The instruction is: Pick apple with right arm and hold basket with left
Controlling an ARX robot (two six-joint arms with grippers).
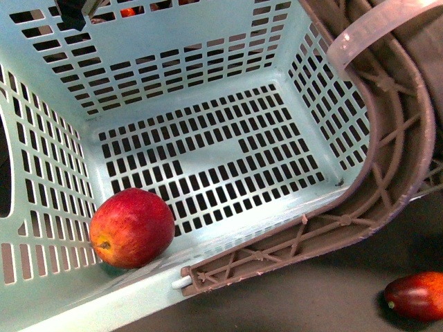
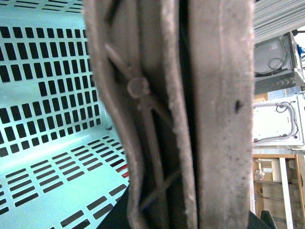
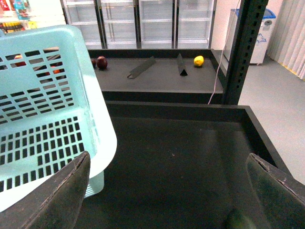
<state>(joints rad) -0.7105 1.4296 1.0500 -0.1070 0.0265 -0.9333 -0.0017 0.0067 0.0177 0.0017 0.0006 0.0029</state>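
The light aqua basket [image 1: 208,149] fills the front view, seen from above. Its brown handles [image 1: 387,173] lie together along the right rim. The round red apple [image 1: 131,227] rests inside the basket in its near left corner, against the wall. In the left wrist view my left gripper [image 2: 190,214] is shut on the brown handles [image 2: 214,109], which fill that view. My right gripper [image 3: 167,191] is open and empty above the dark table [image 3: 181,157], beside the basket's outer corner [image 3: 90,109]. Neither arm is clear in the front view.
An elongated red fruit [image 1: 417,296] lies on the dark table outside the basket at the near right. The table has a raised rim [image 3: 259,126] and a black post [image 3: 245,52]. A far shelf holds a yellow fruit [image 3: 198,60] and dark red fruit [image 3: 101,62].
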